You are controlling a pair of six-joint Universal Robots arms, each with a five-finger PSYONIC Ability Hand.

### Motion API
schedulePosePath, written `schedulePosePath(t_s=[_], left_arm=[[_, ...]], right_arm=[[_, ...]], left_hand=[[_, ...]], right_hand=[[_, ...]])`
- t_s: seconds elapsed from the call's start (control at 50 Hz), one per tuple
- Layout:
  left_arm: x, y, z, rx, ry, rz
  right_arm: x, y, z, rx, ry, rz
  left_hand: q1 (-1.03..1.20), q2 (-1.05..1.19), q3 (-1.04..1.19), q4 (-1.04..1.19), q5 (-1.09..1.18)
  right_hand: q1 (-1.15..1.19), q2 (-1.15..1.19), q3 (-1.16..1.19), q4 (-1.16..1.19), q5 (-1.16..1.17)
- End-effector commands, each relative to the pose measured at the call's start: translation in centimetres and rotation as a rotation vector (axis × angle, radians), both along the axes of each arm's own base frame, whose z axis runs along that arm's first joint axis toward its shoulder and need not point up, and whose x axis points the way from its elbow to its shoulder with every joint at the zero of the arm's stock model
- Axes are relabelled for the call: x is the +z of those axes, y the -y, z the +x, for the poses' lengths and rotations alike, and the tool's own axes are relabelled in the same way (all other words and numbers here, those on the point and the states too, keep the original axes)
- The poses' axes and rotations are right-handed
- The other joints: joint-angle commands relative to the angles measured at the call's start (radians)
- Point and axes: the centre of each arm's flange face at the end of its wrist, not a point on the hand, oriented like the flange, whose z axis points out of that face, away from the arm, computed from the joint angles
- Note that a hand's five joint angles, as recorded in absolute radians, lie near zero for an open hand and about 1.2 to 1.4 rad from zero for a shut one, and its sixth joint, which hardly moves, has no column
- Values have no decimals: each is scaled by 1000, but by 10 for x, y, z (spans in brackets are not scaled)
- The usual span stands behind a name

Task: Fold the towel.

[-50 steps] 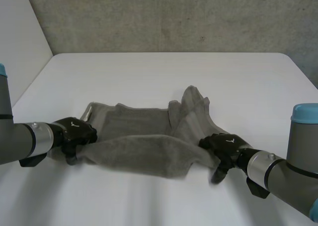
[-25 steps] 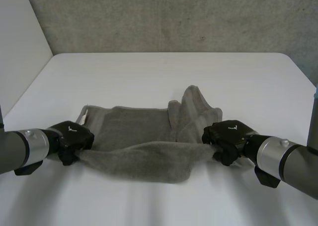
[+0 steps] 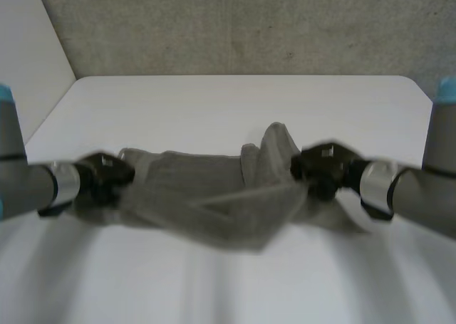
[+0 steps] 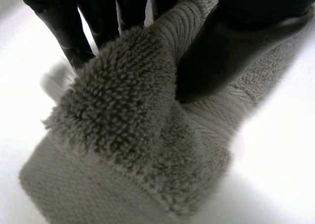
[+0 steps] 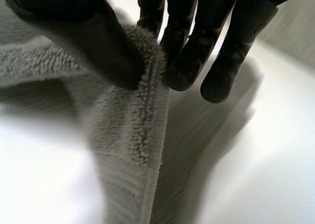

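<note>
Grips the grey towel (image 3: 214, 199) by both ends over the white table (image 3: 228, 103). With the left hand (image 3: 107, 176), pinches the towel's left end: in the left wrist view, fingers (image 4: 64, 22) on one side of a thick fold of pile, thumb (image 4: 236, 42) pressed into the other side. With the right hand (image 3: 324, 169), clamps the right end: in the right wrist view, thumb (image 5: 83, 37) on top of the hemmed edge, fingers (image 5: 187, 56) curled in under it, cloth nipped between. Holds the near edge strung from hand to hand, sagging in the middle toward the front of the table. Far part of the towel flat on the table, about its middle, with a bunched ridge rising just beside the right hand. Both arms low, reaching in from either side. Hard to tell, through the blur, how far off the table the held edge hangs.
</note>
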Motion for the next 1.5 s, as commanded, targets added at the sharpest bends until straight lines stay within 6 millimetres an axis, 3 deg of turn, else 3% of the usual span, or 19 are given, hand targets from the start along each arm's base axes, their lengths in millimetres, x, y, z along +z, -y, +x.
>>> schedulePosePath(t_s=[0.02, 0.04, 0.06, 0.1, 0.12, 0.14, 0.22, 0.32, 0.36, 0.38, 0.42, 0.44, 0.48, 0.66, 0.8, 0.96, 1.3, 1.4, 1.5], left_arm=[[108, 52, -43, 20, -142, -456], [145, 58, -52, 41, -218, -588], [146, 58, -52, 41, -219, -590], [215, 56, -57, 84, -401, -797], [216, 55, -57, 84, -402, -798], [246, 49, -54, 93, -490, -870], [273, 40, -47, 100, -612, -917], [228, 56, -29, 169, -558, -787], [164, 59, -18, 187, -449, -623], [163, 59, -18, 187, -449, -622], [103, 44, -17, 118, -351, -479], [103, 44, -17, 118, -351, -478], [59, 19, -15, 58, -282, -392], [-16, -21, 12, 49, -120, -275], [-15, -27, 16, 38, -82, -289], [9, -26, 22, 55, -82, -362], [47, -39, 20, 42, -83, -385], [46, -26, 21, 48, -85, -395], [17, -11, 17, 48, -83, -288]], right_arm=[[117, 48, 24, -11, 176, -420], [150, 55, 25, -32, 250, -531], [151, 55, 25, -32, 251, -533], [207, 57, 24, -49, 408, -715], [208, 57, 24, -49, 408, -716], [225, 54, 22, -45, 459, -765], [232, 50, 19, -42, 494, -765], [190, 47, 20, -27, 429, -620], [154, 39, 21, 7, 359, -537], [154, 39, 21, 7, 358, -536], [116, 27, 21, 45, 258, -472], [115, 27, 21, 46, 258, -471], [77, 14, 18, 73, 149, -409], [-5, -24, 6, 142, -61, -253], [-14, -32, 6, 147, -68, -215], [-13, -38, 10, 149, -39, -189], [-19, -42, 7, 146, -40, -159], [-19, -43, 8, 148, -39, -161], [-21, -45, 8, 150, -40, -152]], left_hand=[[129, 96, 75, 59, 84], [129, 96, 75, 59, 84], [129, 96, 75, 59, 84], [129, 96, 75, 59, 84], [129, 96, 75, 59, 84], [129, 96, 75, 59, 84], [129, 96, 75, 59, 84], [129, 96, 75, 59, 84], [129, 96, 75, 59, 84], [129, 96, 75, 59, 84], [129, 96, 75, 59, 84], [129, 96, 75, 59, 84], [129, 96, 75, 59, 84], [129, 96, 75, 59, 84], [106, 73, 52, 36, 61], [-490, -522, -543, -560, -534], [-587, -620, -641, -657, -632], [-673, -705, -726, -743, -717], [-717, -749, -770, -787, -761]], right_hand=[[77, 100, 72, 69, 63], [77, 100, 72, 69, 63], [77, 100, 72, 69, 63], [77, 100, 72, 69, 63], [77, 100, 72, 69, 63], [77, 100, 72, 69, 63], [77, 100, 72, 69, 63], [77, 100, 72, 69, 63], [77, 100, 72, 69, 63], [77, 100, 72, 69, 63], [77, 100, 72, 69, 63], [77, 100, 72, 69, 63], [77, 100, 72, 69, 63], [77, 100, 72, 69, 63], [77, 100, 72, 69, 63], [77, 100, 72, 69, 63], [77, 100, 72, 69, 63], [77, 100, 72, 69, 63], [77, 100, 72, 69, 63]])
